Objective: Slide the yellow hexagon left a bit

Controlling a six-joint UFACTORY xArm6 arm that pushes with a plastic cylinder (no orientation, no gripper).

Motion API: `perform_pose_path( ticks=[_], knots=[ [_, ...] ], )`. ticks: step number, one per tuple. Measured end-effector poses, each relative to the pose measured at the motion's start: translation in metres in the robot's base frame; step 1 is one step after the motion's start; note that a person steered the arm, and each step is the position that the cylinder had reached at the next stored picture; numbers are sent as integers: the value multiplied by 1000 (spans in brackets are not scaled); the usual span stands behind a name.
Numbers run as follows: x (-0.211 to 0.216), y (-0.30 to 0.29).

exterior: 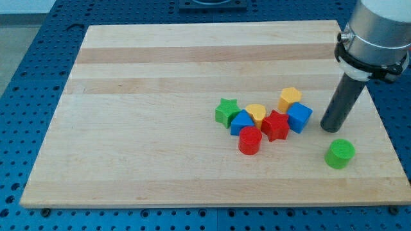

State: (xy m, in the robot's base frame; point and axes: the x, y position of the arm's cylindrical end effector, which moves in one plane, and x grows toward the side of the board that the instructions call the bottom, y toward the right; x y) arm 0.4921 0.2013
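The yellow hexagon [289,98] sits at the upper right of a cluster of blocks on the wooden board [160,115]. My tip [331,128] rests on the board to the right of the cluster, a short gap to the right of the blue cube [299,118] and below right of the yellow hexagon. The tip touches no block.
The cluster also holds a green star [227,111], a yellow heart [256,113], a blue block [241,122], a red star [275,125] and a red cylinder [250,141]. A green cylinder [339,154] stands alone below my tip. The board's right edge is close.
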Motion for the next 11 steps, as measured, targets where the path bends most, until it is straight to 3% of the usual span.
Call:
perform_pose_path(
  ticks=[4, 6, 10, 11],
  knots=[
    [-1, -14],
    [-54, 23],
    [-62, -66],
    [-62, -53]
  ],
)
